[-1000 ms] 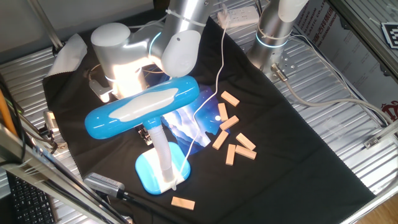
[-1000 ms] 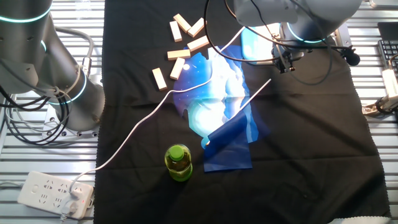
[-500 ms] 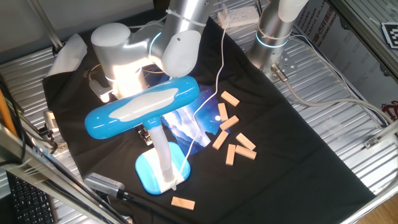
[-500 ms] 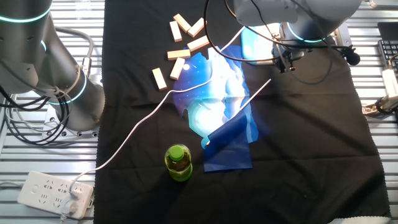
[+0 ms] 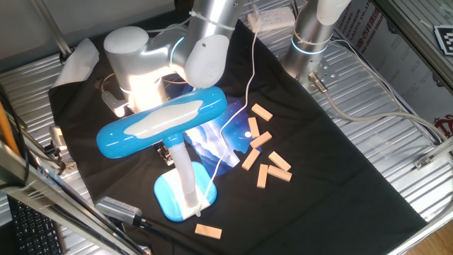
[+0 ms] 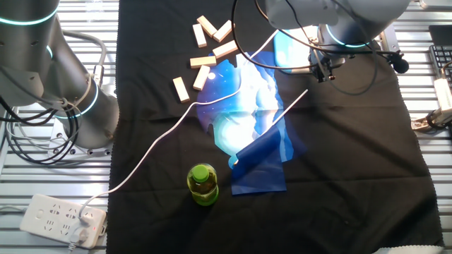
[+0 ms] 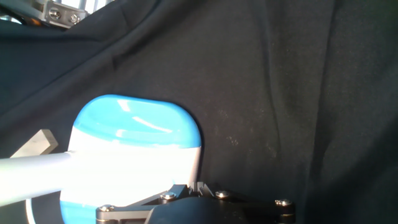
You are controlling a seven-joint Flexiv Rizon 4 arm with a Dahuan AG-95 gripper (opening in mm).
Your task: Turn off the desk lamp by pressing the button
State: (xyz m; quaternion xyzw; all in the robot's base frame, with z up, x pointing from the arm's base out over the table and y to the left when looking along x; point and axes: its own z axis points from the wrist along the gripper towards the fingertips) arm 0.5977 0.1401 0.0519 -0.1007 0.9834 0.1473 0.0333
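Observation:
The desk lamp stands on the black cloth. Its sky-blue head (image 5: 163, 120) with a white top panel sits on a white neck (image 5: 182, 170) above the blue base (image 5: 175, 197). It is lit and shines on a blue-white picture (image 6: 240, 120) on the cloth. My gripper (image 5: 164, 150) hangs low behind the neck, mostly hidden under the head. In the other fixed view the gripper (image 6: 323, 70) is just beside the base (image 6: 289, 49). In the hand view the fingertips (image 7: 194, 186) meet with no gap, right at the base's edge (image 7: 134, 134). I cannot make out the button.
Several wooden blocks (image 5: 265, 152) lie right of the lamp. The white cord (image 6: 162, 137) runs to a power strip (image 6: 63, 220). A green bottle (image 6: 203, 183) stands away from the lamp. A second arm's base (image 6: 49, 77) and a black device (image 5: 117, 207) flank the cloth.

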